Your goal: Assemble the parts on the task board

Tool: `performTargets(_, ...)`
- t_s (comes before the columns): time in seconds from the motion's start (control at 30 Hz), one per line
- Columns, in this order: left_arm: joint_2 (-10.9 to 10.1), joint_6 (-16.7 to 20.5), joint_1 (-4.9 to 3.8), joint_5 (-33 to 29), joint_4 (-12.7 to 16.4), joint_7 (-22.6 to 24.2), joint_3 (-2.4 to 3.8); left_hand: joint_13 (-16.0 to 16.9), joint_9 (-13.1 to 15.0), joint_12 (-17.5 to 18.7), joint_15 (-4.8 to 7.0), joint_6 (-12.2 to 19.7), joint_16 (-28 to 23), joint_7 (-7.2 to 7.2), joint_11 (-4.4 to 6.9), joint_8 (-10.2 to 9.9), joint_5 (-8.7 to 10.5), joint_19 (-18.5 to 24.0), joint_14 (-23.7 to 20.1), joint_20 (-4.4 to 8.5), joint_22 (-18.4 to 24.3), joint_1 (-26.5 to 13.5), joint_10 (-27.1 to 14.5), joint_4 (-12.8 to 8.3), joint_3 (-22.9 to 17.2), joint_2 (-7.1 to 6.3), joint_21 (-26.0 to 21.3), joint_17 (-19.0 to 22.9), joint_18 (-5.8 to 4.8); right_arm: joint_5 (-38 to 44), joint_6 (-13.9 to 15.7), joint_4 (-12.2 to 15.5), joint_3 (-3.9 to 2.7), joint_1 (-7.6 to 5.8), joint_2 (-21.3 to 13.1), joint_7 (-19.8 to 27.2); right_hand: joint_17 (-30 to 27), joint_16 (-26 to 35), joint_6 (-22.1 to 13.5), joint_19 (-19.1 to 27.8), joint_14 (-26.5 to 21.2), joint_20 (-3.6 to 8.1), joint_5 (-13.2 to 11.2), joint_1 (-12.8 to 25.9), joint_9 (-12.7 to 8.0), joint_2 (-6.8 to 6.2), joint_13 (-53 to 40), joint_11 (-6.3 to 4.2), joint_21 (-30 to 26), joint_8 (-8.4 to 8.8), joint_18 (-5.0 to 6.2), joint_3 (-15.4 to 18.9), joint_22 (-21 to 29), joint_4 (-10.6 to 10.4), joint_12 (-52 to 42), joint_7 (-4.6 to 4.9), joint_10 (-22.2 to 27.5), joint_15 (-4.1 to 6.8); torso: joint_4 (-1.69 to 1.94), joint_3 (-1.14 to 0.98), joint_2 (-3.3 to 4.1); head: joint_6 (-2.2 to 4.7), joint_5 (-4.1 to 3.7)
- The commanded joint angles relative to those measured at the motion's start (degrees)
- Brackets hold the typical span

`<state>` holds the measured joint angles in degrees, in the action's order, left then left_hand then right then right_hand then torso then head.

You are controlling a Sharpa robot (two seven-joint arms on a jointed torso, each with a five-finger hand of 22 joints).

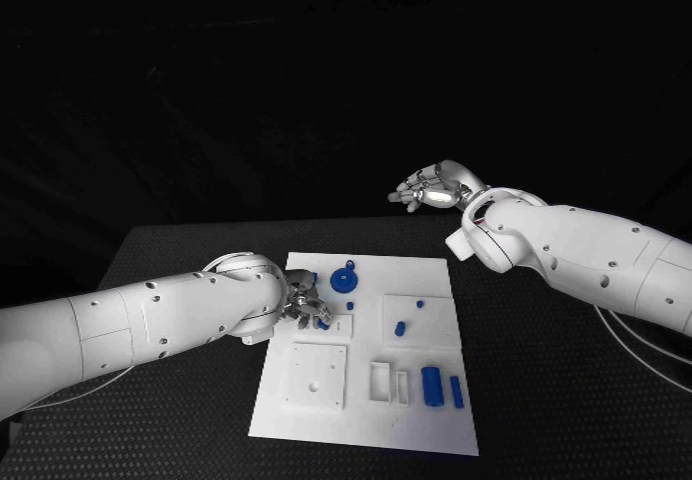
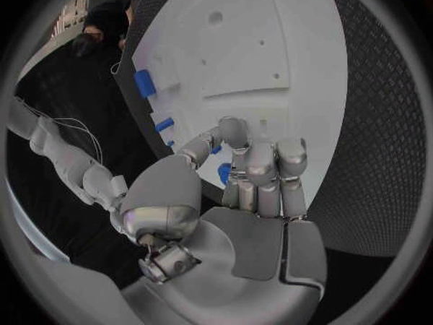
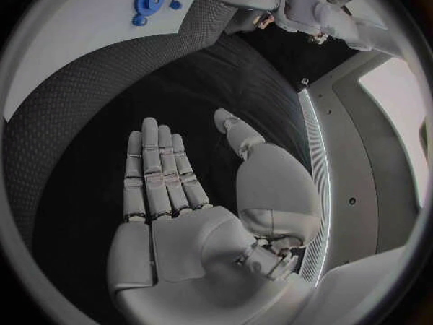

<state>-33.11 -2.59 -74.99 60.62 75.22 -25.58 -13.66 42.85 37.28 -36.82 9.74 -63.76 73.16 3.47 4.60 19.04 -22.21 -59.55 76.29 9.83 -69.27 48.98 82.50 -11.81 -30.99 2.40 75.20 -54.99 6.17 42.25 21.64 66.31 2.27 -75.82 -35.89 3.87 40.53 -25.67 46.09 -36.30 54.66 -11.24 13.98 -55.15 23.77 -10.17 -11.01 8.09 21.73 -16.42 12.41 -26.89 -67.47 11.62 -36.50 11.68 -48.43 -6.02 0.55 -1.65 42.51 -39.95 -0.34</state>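
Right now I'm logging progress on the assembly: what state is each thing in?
left hand: fingers curled over the task board's left part; whether it holds a part, cannot tell.
right hand: open, flat, raised off the table beyond the board.
task board: flat on the table.
blue round part: on the board, untouched.
blue cylinder: lying on the board, untouched.

The task board (image 1: 325, 400) is looking like matt white plastic, smooth, and the blue parts (image 1: 431, 380) lying on it are showing a slightly glossy plastic. Around the board, the table (image 1: 548, 400) is showing a rough, dimpled black mat. Both hands, left (image 2: 257, 177) and right (image 3: 167, 173), are gleaming like brushed silver metal.
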Motion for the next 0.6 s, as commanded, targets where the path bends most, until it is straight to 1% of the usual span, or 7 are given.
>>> performTargets(0.03, 0.10, 0.75, 0.10, 0.29, -0.16, 0.59, -0.01, -0.02, 0.10, -0.17, 1.02, -2.52, 0.32, -1.82, 0.03, -0.05, 0.20, 0.29, 0.52, 5.05, -0.08, 0.10, -0.50, -4.50, -4.82, 0.71, -0.11, 0.08, 2.54, -0.64, -0.77, -0.13, -0.01, 0.02, 0.05, 0.23, -0.05, 0.23, -0.50, 0.51, -0.36, -0.02, 0.00, -0.04, -0.08, 0.58, 0.09, 0.44, -0.31, -0.17, -0.71, 0.19, -0.07, -0.07, 0.28, 0.16, -0.07, -0.09, -0.05, 0.01, 0.00, -0.05, 0.00)
performTargets(0.13, 0.08, 0.86, 0.10, 0.29, -0.24, 0.63, -0.01, -0.02, 0.12, -0.18, 1.02, -2.55, 0.35, -1.84, 0.03, -0.07, 0.23, 0.29, 0.52, 5.06, -0.08, 0.16, -0.50, -4.54, -4.88, 0.69, -0.10, 0.14, 2.55, -1.00, -0.83, -0.28, -0.01, 0.05, 0.18, 0.23, -0.06, 0.27, -0.52, 0.56, -0.39, -0.04, 0.05, 0.02, -0.11, 0.60, 0.18, 0.45, -0.34, -0.16, -0.72, 0.22, -0.10, -0.12, 0.29, 0.17, -0.08, -0.12, -0.04, 0.03, -0.02, 0.07, -0.09)
performTargets(0.27, 0.09, 1.16, 0.10, 0.29, -0.25, 0.69, -0.01, -0.03, 0.14, -0.19, 1.02, -2.58, 0.39, -1.84, 0.04, -0.08, 0.23, 0.28, 0.51, 5.06, -0.09, 0.21, -0.49, -4.57, -4.93, 0.65, -0.09, 0.19, 2.56, -1.24, -0.91, -0.30, -0.01, 0.05, 0.18, 0.18, -0.06, 0.31, -0.51, 0.63, -0.42, -0.08, 0.18, 0.18, -0.14, 0.61, 0.33, 0.46, -0.38, -0.18, -0.72, 0.33, -0.18, -0.22, 0.29, 0.18, -0.12, -0.15, -0.01, -0.01, -0.01, 0.17, -0.09)
performTargets(0.33, 0.09, 1.38, 0.10, 0.29, -0.27, 0.71, -0.01, -0.03, 0.14, -0.19, 1.02, -2.58, 0.40, -1.84, 0.04, -0.09, 0.24, 0.28, 0.51, 5.06, -0.09, 0.23, -0.49, -4.57, -4.95, 0.63, -0.09, 0.21, 2.56, -1.29, -0.96, -0.28, -0.01, 0.05, 0.16, 0.14, -0.06, 0.33, -0.51, 0.65, -0.44, -0.09, 0.24, 0.25, -0.16, 0.59, 0.39, 0.46, -0.39, -0.18, -0.72, 0.38, -0.21, -0.26, 0.29, 0.18, -0.12, -0.16, 0.03, -0.01, -0.02, 0.15, -0.11)
performTargets(0.6, 0.02, 1.21, 0.12, 0.90, -0.52, 0.78, -0.01, -0.04, 0.17, -0.19, 1.03, -2.60, 0.44, -1.84, 0.04, -0.13, 0.28, 0.28, 0.50, 5.06, -0.09, 0.29, -0.49, -4.56, -5.00, 0.59, -0.09, 0.29, 2.57, -1.31, -1.18, -0.30, -0.01, 0.05, 0.20, 0.07, -0.06, 0.39, -0.52, 0.73, -0.49, -0.11, 0.38, 0.32, -0.20, 0.60, 0.53, 0.46, -0.44, -0.18, -0.70, 0.45, -0.27, -0.30, 0.31, 0.18, -0.12, -0.18, 0.00, 0.00, -0.02, 0.19, -0.02)
